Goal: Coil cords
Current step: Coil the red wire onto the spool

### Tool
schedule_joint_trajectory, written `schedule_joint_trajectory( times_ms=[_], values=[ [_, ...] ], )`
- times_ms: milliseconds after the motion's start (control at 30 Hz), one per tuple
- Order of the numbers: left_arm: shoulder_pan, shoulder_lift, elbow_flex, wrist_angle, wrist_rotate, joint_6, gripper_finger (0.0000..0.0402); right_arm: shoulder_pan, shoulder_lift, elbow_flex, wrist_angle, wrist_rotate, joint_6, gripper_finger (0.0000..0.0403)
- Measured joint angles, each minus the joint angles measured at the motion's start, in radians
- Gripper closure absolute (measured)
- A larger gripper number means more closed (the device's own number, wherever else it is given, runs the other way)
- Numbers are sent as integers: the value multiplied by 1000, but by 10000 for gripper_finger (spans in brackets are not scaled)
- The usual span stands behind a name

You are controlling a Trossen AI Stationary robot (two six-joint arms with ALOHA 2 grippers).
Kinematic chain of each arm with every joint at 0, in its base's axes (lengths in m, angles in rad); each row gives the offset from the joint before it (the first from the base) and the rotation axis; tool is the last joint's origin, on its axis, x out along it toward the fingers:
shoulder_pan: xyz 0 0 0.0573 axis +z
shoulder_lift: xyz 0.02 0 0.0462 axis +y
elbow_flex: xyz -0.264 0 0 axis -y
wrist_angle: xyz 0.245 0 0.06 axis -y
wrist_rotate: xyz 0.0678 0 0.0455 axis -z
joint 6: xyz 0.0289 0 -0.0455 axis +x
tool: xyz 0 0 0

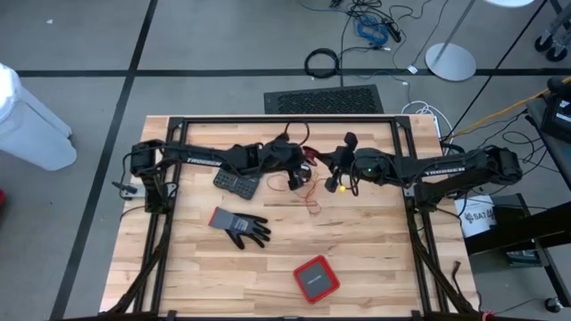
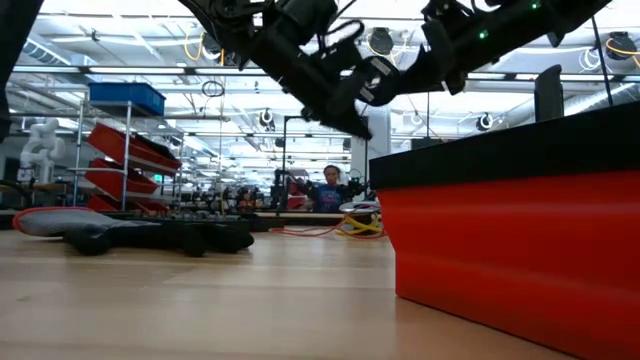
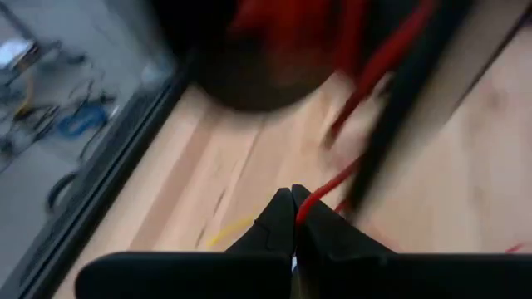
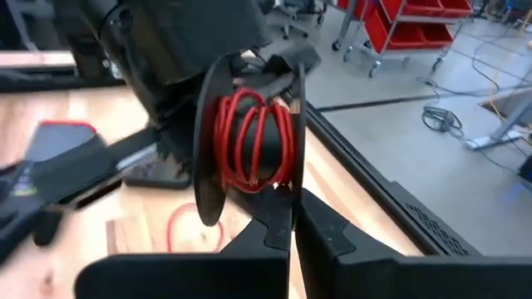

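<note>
A black spool (image 4: 249,141) with the red cord (image 4: 249,137) wound around its core hangs above the middle of the table, and my right gripper (image 4: 291,218) is shut on it. The cord's loose end loops on the wood (image 1: 303,183). My left gripper (image 3: 293,199) is shut on a stretch of red cord (image 3: 366,91) just beside the spool. In the high view the two grippers meet at the table's far middle, left (image 1: 299,165) and right (image 1: 342,165). A yellow cord (image 1: 332,187) lies on the wood below them. My left gripper pinches the red cord (image 3: 309,198) between its two fingertips, a single strand. The cord runs up and away from the fingers toward the spool, clear of the table. My right gripper pinches the lower rim of one spool flange (image 4: 295,189) between its two fingers. The fingers come nearly level from the table's right side. The spool is lifted clear of the table, its flanges upright.
A grey and black glove (image 1: 239,227) lies left of centre, a black keypad (image 1: 236,185) beyond it. A red box (image 1: 315,278) sits near the front edge. The black frame (image 1: 285,120) rims the table.
</note>
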Motion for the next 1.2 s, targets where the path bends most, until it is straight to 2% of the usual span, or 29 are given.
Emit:
schedule_joint_trajectory(
  times_ms=[200, 533, 1033, 1200],
  values=[
    [-32, 0, 0, 104, 4, -1, 402, 1, 3, 1, 72, 0, -4, 403],
    [-26, -10, 0, 48, -10, 33, 402, 2, 1, 1, 55, -47, 1, 403],
    [-24, -33, 1, 2, -122, 52, 402, 4, -39, 2, 51, -2, -20, 403],
    [-21, -33, 1, -5, -124, 53, 402, 3, -42, 2, 44, -9, -15, 403]
  ],
)
